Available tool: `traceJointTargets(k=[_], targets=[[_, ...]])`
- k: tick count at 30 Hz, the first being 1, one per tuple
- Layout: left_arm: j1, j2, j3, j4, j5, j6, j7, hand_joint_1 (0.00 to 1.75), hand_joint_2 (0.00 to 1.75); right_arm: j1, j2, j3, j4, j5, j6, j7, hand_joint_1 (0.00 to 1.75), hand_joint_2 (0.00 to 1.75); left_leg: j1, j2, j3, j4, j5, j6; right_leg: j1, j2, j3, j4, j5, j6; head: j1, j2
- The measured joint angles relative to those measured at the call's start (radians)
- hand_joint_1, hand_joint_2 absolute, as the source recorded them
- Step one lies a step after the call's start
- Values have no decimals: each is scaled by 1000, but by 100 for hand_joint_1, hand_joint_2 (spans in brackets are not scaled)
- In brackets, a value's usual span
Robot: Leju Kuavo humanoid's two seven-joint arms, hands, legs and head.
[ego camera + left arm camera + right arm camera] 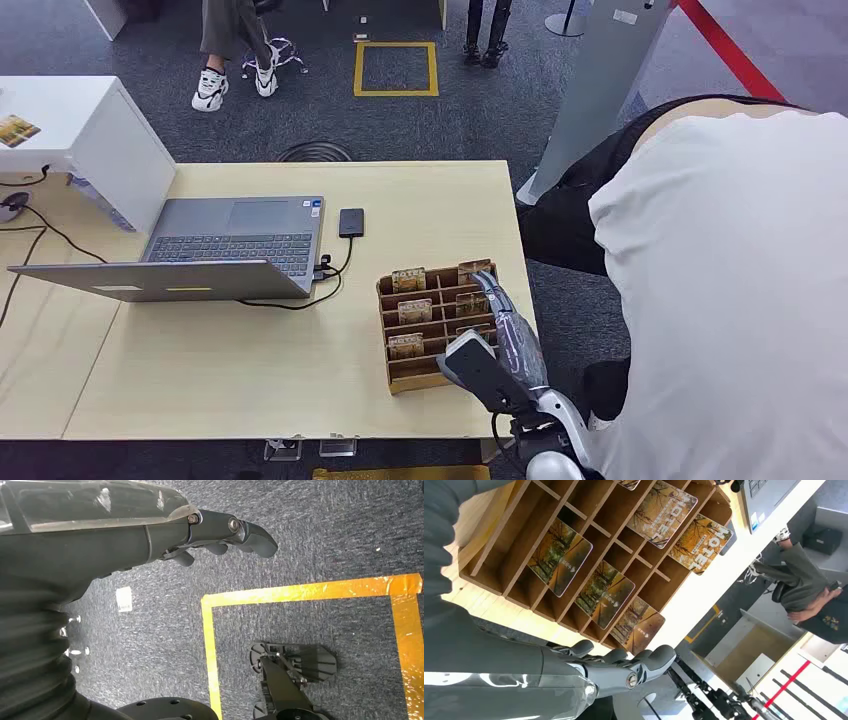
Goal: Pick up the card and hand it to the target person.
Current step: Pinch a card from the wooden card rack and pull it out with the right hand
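A wooden card rack stands near the table's front right corner, with several hotel cards upright in its slots. In the head view my right hand reaches along the rack's right side, fingertips near the back right card. The right wrist view shows the same rack, and my right hand stretches just beside its outer row. Its fingers are extended close to one card and hold nothing. My left hand hangs over the carpet, fingers loosely bent and empty.
An open laptop and a black device sit on the table left of the rack. A white box is at the far left. A person in a white top bends close at the right table edge. Another person sits far back.
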Motion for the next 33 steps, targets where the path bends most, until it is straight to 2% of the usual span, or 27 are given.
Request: traceJointTargets(k=[6,9,13,16,20,22,30,33], targets=[[0,0,0,0,0,2,0,0,175,-1,0,5,1,8,0,0,6,175,0,0,0,0,0,0,0,0,0,0,0,0,0,0],[0,0,0,0,0,3,0,0,175,-1,0,9,2,41,-2,15,14,175,0,0,0,0,0,0,0,0,0,0,0,0,0,0],[0,0,0,0,0,2,0,0,175,-2,0,13,3,134,-6,55,34,175,0,0,0,0,0,0,0,0,0,0,0,0,0,0],[0,0,0,0,0,2,0,0,175,-2,0,14,3,143,-6,62,45,175,0,0,0,0,0,0,0,0,0,0,0,0,0,0],[0,0,0,-1,0,2,0,0,175,-2,0,17,3,147,-6,63,72,175,0,0,0,0,0,0,0,0,0,0,0,0,0,0],[0,0,0,-1,0,2,0,0,175,-3,0,18,4,148,-6,63,78,175,0,0,0,0,0,0,0,0,0,0,0,0,0,0],[0,0,5,-1,0,-4,-1,0,175,-10,0,22,17,190,4,83,75,175,0,0,0,0,0,0,0,0,0,0,0,0,0,0],[0,0,5,-1,0,-5,-2,0,175,-11,0,22,25,230,9,102,68,175,0,0,0,0,0,0,0,0,0,0,0,0,0,0]])
